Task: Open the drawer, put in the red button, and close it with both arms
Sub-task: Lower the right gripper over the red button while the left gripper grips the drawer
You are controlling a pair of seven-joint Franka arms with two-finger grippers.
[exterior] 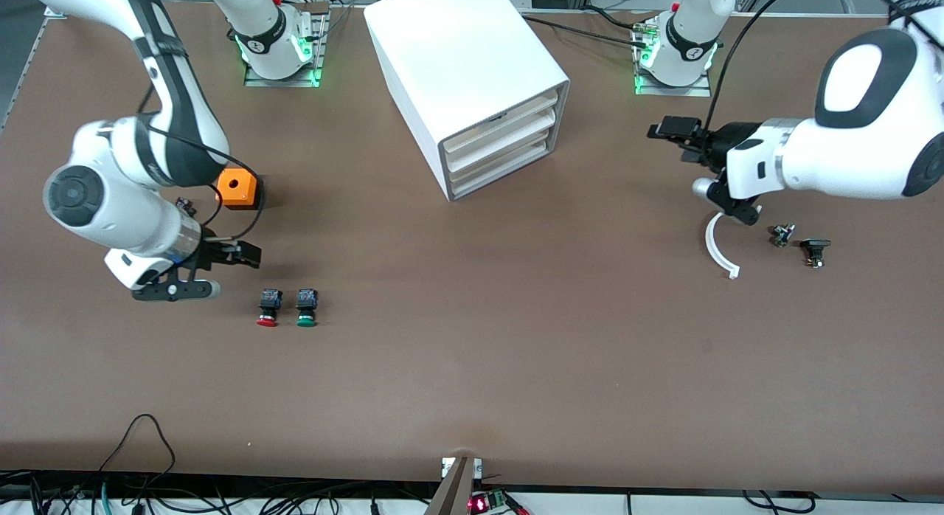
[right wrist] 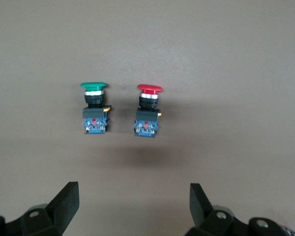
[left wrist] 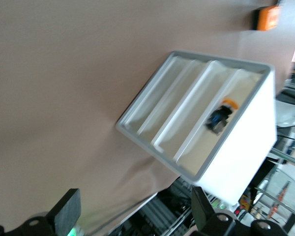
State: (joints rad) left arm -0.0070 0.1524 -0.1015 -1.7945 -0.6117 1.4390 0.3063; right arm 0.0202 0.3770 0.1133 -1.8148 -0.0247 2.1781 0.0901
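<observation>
The white cabinet (exterior: pixel 464 65) stands at the table's middle between the arm bases, all three drawers shut. The middle drawer (exterior: pixel 500 142) has a pale front. The red button (exterior: pixel 268 308) lies on the table toward the right arm's end, beside the green button (exterior: pixel 307 308). In the right wrist view the red button (right wrist: pixel 148 110) and the green button (right wrist: pixel 94 107) lie just ahead of my open, empty right gripper (right wrist: pixel 132 204). That gripper (exterior: pixel 237 256) hovers beside the red button. My left gripper (exterior: pixel 675 128) is open and empty, over the table in front of the cabinet (left wrist: pixel 246 157).
An orange box with a hole (exterior: pixel 238 189) stands by the right arm. A white curved piece (exterior: pixel 719 246) and two small dark parts (exterior: pixel 782 234) (exterior: pixel 815 251) lie below the left arm. A small orange-capped part (left wrist: pixel 220 117) shows inside the cabinet's front.
</observation>
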